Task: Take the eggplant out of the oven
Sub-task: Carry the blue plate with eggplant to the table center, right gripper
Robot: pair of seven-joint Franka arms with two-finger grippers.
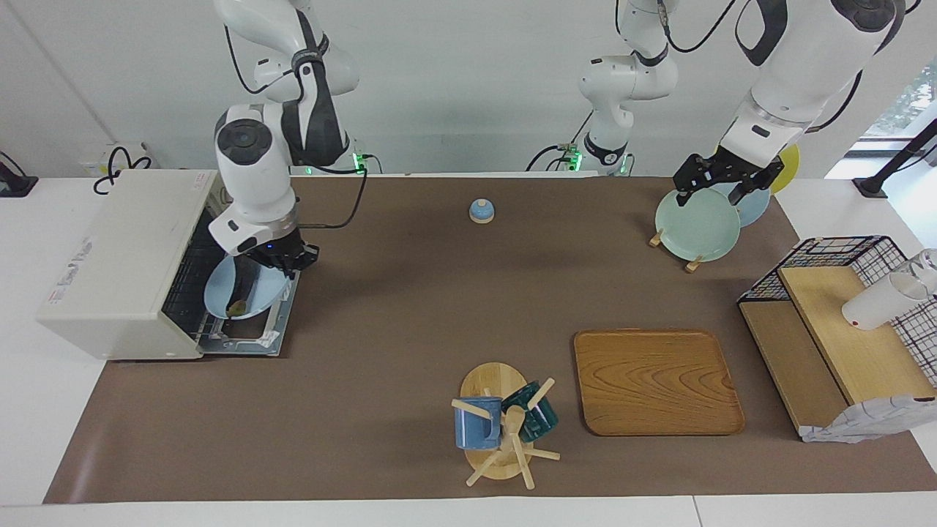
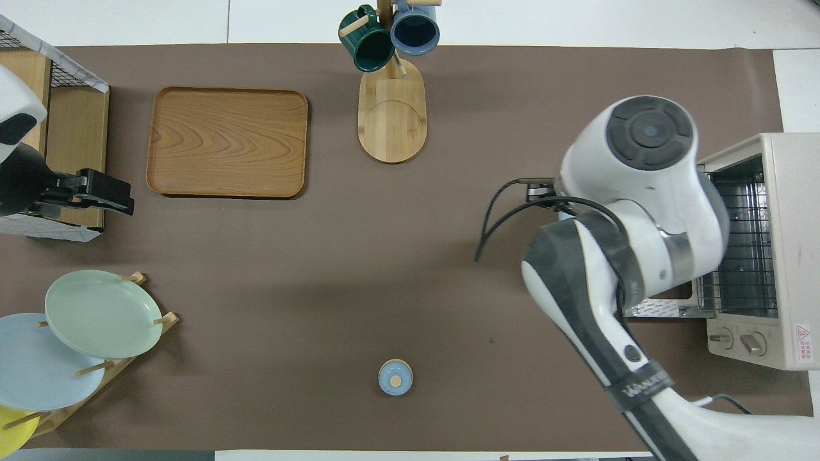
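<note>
The off-white oven [image 1: 117, 256] stands at the right arm's end of the table with its door dropped open. A light blue plate [image 1: 219, 293] lies half out of its mouth, over the door. The dark eggplant [image 1: 247, 287] lies on the plate, greenish stem tip pointing away from the robots. My right gripper [image 1: 287, 265] is low at the plate's rim, on the side away from the oven. In the overhead view the right arm hides the plate and eggplant; the oven [image 2: 788, 256] shows its wire rack. My left gripper [image 1: 721, 192] waits open high over the left arm's end of the table and also shows in the overhead view [image 2: 106, 192].
A plate rack with a green plate [image 1: 695, 223] and a black wire basket [image 1: 842, 256] stand at the left arm's end. A wooden tray [image 1: 655, 380] and a mug tree [image 1: 505, 424] are farther from the robots. A small blue bell [image 1: 481, 211] sits nearer the robots.
</note>
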